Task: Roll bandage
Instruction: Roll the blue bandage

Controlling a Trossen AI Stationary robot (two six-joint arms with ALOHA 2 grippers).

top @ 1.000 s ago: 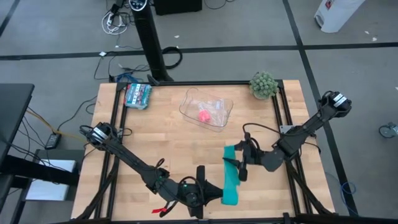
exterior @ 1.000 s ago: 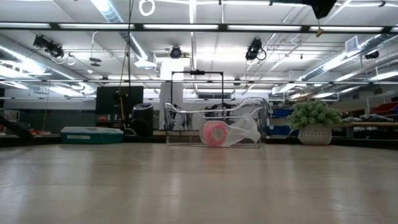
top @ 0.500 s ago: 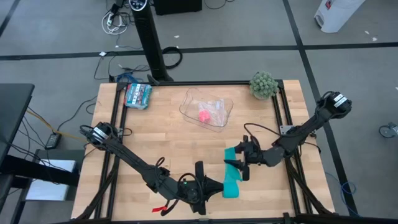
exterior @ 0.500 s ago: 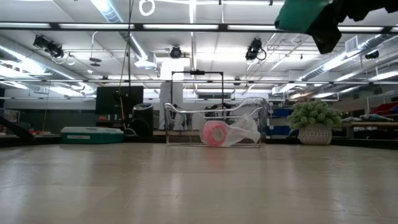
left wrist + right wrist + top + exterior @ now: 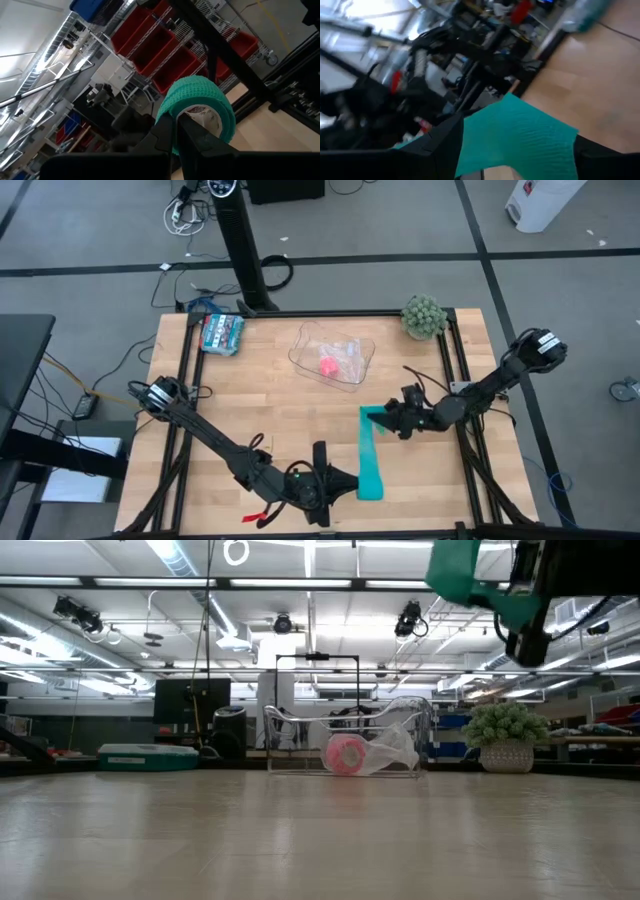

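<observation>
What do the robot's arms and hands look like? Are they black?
Yes, mostly. Both arms are thin and dark, built from jointed sections, with thin dark cables running along them. The left arm has a small red piece near its hand. The right hand is dark too. Each has two flat black fingers.

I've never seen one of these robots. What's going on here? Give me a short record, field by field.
job: rolling up a bandage
bandage: teal strip stretched between both grippers, rolled end at the left one
left gripper: near the table's front edge, shut on the roll
right gripper: farther back, part open around the strip's free end
clear tray: holds a pink roll
potted plant: back right corner
teal packet: back left corner
</observation>
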